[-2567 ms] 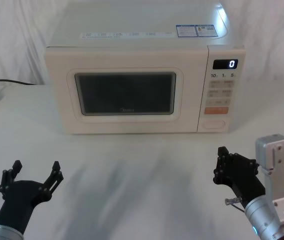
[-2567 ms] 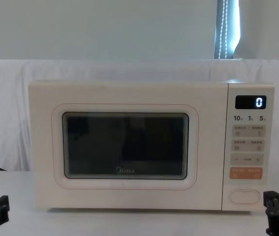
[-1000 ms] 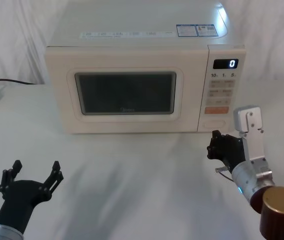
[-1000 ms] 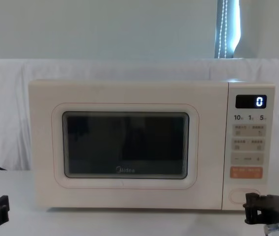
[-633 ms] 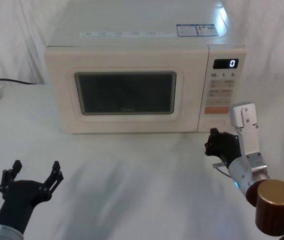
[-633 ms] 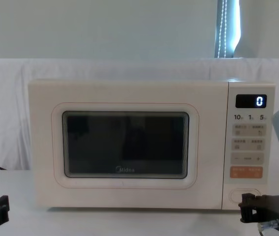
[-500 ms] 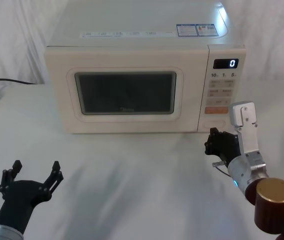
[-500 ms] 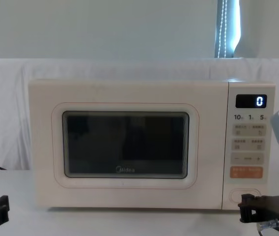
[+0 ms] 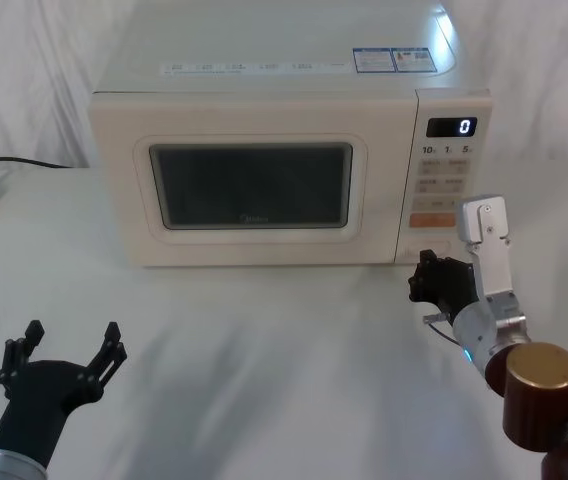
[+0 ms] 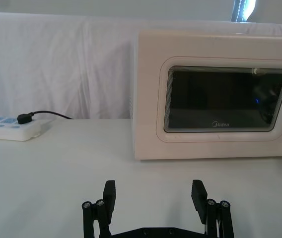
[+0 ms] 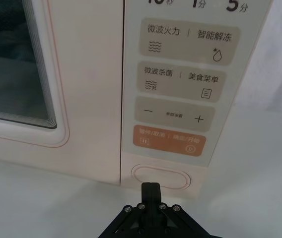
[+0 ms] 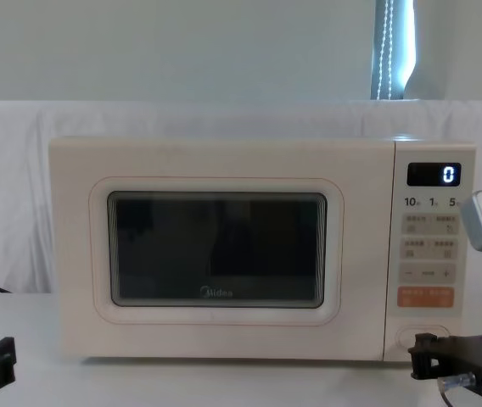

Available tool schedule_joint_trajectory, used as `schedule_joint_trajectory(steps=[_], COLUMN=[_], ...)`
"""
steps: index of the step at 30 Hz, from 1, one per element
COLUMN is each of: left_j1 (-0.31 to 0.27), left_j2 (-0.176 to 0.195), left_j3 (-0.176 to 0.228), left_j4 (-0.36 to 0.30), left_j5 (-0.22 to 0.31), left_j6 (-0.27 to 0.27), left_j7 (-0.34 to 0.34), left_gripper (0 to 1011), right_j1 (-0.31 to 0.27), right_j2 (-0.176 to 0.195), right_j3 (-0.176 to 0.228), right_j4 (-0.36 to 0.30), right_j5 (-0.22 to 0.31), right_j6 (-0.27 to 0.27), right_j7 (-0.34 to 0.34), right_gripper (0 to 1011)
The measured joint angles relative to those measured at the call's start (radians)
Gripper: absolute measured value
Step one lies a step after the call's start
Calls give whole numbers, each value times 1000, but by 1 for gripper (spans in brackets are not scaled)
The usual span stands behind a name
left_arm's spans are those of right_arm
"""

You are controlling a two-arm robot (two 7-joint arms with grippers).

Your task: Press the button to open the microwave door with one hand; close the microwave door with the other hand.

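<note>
Here, one microwave (image 9: 274,150) stands on a white table (image 9: 264,350), with one door (image 9: 254,185), one control panel (image 9: 446,185) and one button (image 11: 161,177). The button is a wide cream pill with a thin outline, set at the foot of the panel, directly below one orange key (image 11: 165,140). Above the orange key lie three cream keys: one with minus and plus signs, and two bearing Chinese text and small icons. The display (image 9: 451,127) at the top of the panel reads 0. The door is a large cream panel with a dark rounded window (image 9: 251,186), a thin orange outline and a small Midea logo (image 12: 217,293); it sits flush with the microwave front, shut.

Two black grippers are present. The right gripper (image 9: 426,280) is at the lower right corner of the microwave, level with the button; in its wrist view the fingers are pressed together into one narrow tip (image 11: 150,190) just before the button's lower edge. Whether the tip touches the button cannot be told. It holds nothing. The left gripper (image 9: 69,347) rests low at the near left of the table, well apart from the microwave, its two fingers spread wide with nothing between them. One power strip (image 10: 9,128) with a black plug lies on the table left of the microwave.
</note>
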Motion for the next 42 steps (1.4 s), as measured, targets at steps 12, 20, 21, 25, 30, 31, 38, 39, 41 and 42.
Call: schedule_joint_trajectory(steps=[12, 20, 21, 25, 30, 31, 38, 39, 41, 42], left_j1=[0, 0, 0, 0, 0, 0, 0, 0, 0, 0], left_j2=[0, 0, 0, 0, 0, 0, 0, 0, 0, 0], left_j3=[0, 0, 0, 0, 0, 0, 0, 0, 0, 0], left_j4=[0, 0, 0, 0, 0, 0, 0, 0, 0, 0], left_j5=[0, 0, 0, 0, 0, 0, 0, 0, 0, 0], left_j6=[0, 0, 0, 0, 0, 0, 0, 0, 0, 0], left_j7=[0, 0, 0, 0, 0, 0, 0, 0, 0, 0], left_gripper=[1001, 1001, 1001, 1001, 1001, 1001, 1001, 1001, 1001, 1001], right_j1=[42, 55, 55, 56, 57, 58, 64, 65, 67, 69], right_j2=[-5, -8, -8, -11, -13, -14, -17, -17, -18, -19], right_j3=[6, 10, 10, 11, 12, 12, 14, 14, 14, 14], right_j4=[59, 77, 77, 80, 87, 88, 97, 98, 100, 102], right_j5=[-4, -6, -6, -9, -12, -12, -14, -14, -14, -15], right_j6=[-10, -14, -14, -14, -16, -17, -25, -25, -26, -27], right_j7=[-7, -14, -14, -18, -22, -22, -23, -23, -23, -24], right_gripper=[0, 0, 0, 0, 0, 0, 0, 0, 0, 0])
